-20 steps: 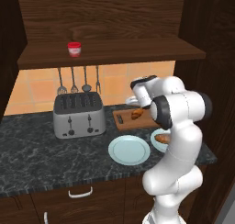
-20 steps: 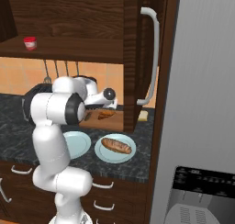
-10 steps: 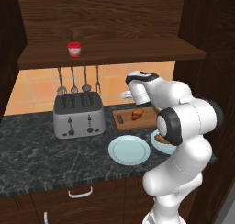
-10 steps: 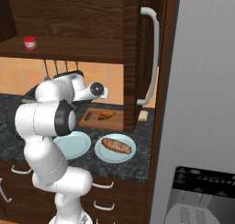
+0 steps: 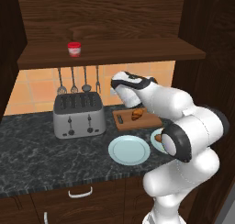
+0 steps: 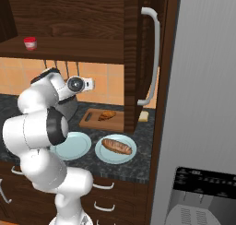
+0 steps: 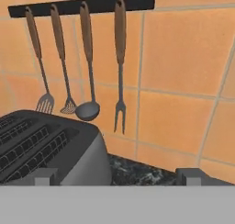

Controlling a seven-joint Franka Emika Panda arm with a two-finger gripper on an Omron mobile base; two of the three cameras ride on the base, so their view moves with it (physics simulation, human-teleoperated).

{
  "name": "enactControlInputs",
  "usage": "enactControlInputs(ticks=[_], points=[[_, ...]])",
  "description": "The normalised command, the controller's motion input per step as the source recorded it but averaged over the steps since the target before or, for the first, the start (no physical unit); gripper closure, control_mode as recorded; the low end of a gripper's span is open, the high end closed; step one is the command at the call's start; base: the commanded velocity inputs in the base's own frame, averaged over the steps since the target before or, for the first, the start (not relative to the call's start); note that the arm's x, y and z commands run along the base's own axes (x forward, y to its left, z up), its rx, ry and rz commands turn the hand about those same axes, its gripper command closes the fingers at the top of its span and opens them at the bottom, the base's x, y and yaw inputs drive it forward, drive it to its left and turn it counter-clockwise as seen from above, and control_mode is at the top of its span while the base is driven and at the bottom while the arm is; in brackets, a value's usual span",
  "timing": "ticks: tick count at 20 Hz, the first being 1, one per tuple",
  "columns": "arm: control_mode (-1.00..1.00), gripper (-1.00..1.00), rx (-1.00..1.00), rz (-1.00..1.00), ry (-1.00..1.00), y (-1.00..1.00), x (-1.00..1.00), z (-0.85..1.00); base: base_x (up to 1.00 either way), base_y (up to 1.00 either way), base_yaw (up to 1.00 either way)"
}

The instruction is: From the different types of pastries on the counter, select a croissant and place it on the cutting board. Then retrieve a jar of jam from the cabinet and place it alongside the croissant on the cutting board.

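The golden-brown croissant [image 5: 136, 114] [image 6: 108, 114] lies on the wooden cutting board [image 5: 146, 122] [image 6: 94, 121], with nothing touching it. The red-lidded jar of jam [image 5: 74, 49] [image 6: 30, 43] stands on the open shelf of the dark cabinet [image 5: 119, 53]. My gripper [image 5: 114, 86] [image 7: 118, 175] hangs above the counter [image 5: 36, 154], up and left of the board and below the shelf, facing the tiled wall. Its fingertips [image 7: 43, 176] stand far apart with nothing between them. The baguette-like loaf [image 6: 116, 146] rests on a plate, and the pale bread slice [image 6: 144, 116] lies near the wall.
A silver toaster [image 5: 77, 114] [image 7: 41, 149] stands left of the board, under utensils [image 7: 87, 58] hanging on a rail. An empty light-blue plate [image 5: 129, 149] [image 6: 71, 145] sits at the counter front, beside the loaf's plate [image 6: 102, 151]. A tall grey fridge [image 6: 203, 104] bounds the right.
My hand has lifted off the croissant on the board and swung up and left toward the toaster and the wall. The croissant stays on the board.
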Motion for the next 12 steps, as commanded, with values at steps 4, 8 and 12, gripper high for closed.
enactControlInputs(ticks=[4, 8, 12], points=[[-1.00, -1.00, 0.00, 0.00, -0.06, 0.54, -1.00, -0.05, 0.00, 0.00, 0.00], [-1.00, -1.00, -0.04, 0.00, -0.18, 0.52, -0.54, 0.65, 0.00, 0.00, 0.00], [-1.00, -1.00, -0.07, 0.00, -0.14, 0.49, -0.56, 0.68, 0.00, 0.00, 0.00]])
